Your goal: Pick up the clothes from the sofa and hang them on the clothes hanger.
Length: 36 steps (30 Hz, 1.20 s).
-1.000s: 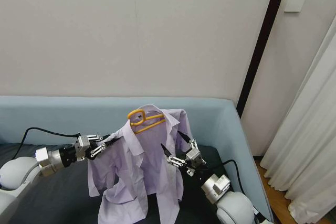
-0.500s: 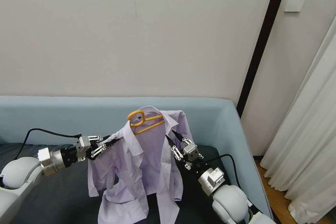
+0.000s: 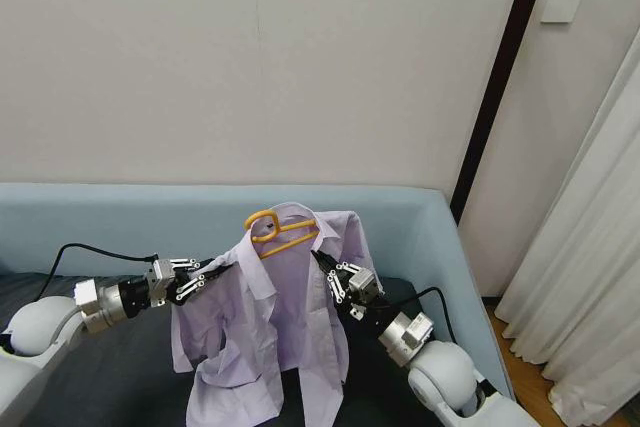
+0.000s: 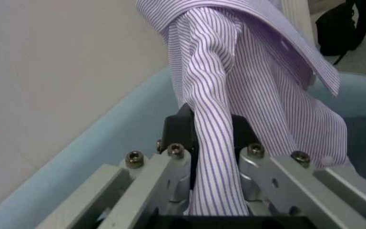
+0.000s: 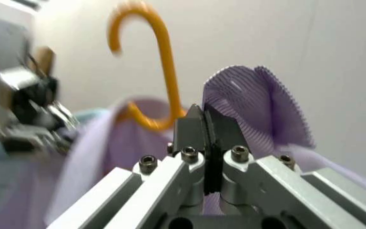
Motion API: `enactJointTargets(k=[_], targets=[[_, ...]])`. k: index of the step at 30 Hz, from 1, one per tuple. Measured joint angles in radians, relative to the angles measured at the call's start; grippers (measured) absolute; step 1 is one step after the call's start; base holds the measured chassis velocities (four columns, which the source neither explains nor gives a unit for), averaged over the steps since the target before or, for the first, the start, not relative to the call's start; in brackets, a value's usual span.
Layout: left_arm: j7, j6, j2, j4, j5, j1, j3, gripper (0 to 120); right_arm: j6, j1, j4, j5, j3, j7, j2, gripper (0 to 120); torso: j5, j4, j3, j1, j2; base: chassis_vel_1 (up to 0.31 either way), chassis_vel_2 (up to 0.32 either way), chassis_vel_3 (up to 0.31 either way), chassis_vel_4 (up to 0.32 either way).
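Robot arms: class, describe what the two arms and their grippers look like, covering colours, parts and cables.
The left arm and right arm have rounded white shells ending in silver metal wrists, each trailing a black cable. The left gripper and right gripper are silver linkages with bolts and black pads.

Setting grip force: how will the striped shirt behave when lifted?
Probably floppy: the shirt droops in folds below the left gripper. Likely light: thin fabric. It might slip: it sits unevenly on the yellow hanger by the right gripper.
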Motion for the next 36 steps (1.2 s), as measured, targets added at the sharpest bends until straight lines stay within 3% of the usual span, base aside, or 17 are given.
enactJointTargets(k=[4,11,18,24,26,28,29,32,34,36], targets=[[-0.002,0.000,-0.010,0.004,0.000,0.000,-0.004,7,0.045,-0.007,0.014,0.046,-0.008,-0.117,-0.005,0,-0.0001,0.0001,0.000,0.000,0.000,0.000,0.000,0.000,0.000],[-0.019,0.001,-0.020,0.004,-0.007,-0.003,-0.012,7,0.090,-0.064,0.001,-0.073,-0.023,-0.236,-0.015,0,0.0000,-0.0002,0.000,0.000,0.000,0.000,0.000,0.000,0.000],[-0.013,0.003,-0.009,-0.016,-0.034,0.011,-0.023,7,0.082,-0.081,0.012,-0.141,-0.053,-0.093,-0.021,0,0.0000,0.0000,0.000,0.000,0.000,0.000,0.000,0.000,0.000],[0.039,0.013,0.027,-0.018,-0.092,-0.006,-0.030,7,0.069,-0.111,0.030,-0.145,-0.059,-0.074,-0.051,20,-0.0001,0.0000,0.000,0.000,0.000,0.000,0.000,0.000,0.000],[0.066,0.019,0.051,-0.003,-0.124,-0.031,-0.029,7,0.076,-0.131,0.030,-0.138,-0.041,-0.163,-0.076,28,0.0001,0.0000,0.000,0.000,0.000,0.000,0.000,0.000,0.000],[0.108,0.020,0.085,0.024,-0.165,-0.066,-0.024,7,0.085,-0.153,0.030,-0.109,0.017,-0.384,-0.114,38,0.0002,-0.0003,0.000,0.000,0.000,0.000,0.000,0.000,0.000],[0.108,0.020,0.085,0.024,-0.165,-0.066,-0.024,7,0.085,-0.153,0.030,-0.109,0.017,-0.384,-0.114,38,0.0002,-0.0003,0.000,0.000,0.000,0.000,0.000,0.000,0.000],[0.170,0.020,0.129,0.064,-0.208,-0.111,-0.018,7,0.088,-0.152,0.043,-0.037,0.097,-0.550,-0.152,52,0.0003,-0.0003,0.000,0.000,0.000,0.000,0.000,0.000,0.000],[0.193,0.020,0.140,0.076,-0.215,-0.126,-0.016,7,0.082,-0.143,0.057,0.004,0.118,-0.540,-0.164,56,0.0003,-0.0002,0.000,0.000,0.000,0.000,0.000,0.000,0.000],[0.250,0.023,0.161,0.099,-0.214,-0.150,-0.013,7,0.066,-0.120,0.090,0.064,0.146,-0.436,-0.189,67,0.0002,0.0000,0.000,0.000,0.000,0.000,0.000,0.000,0.000]])
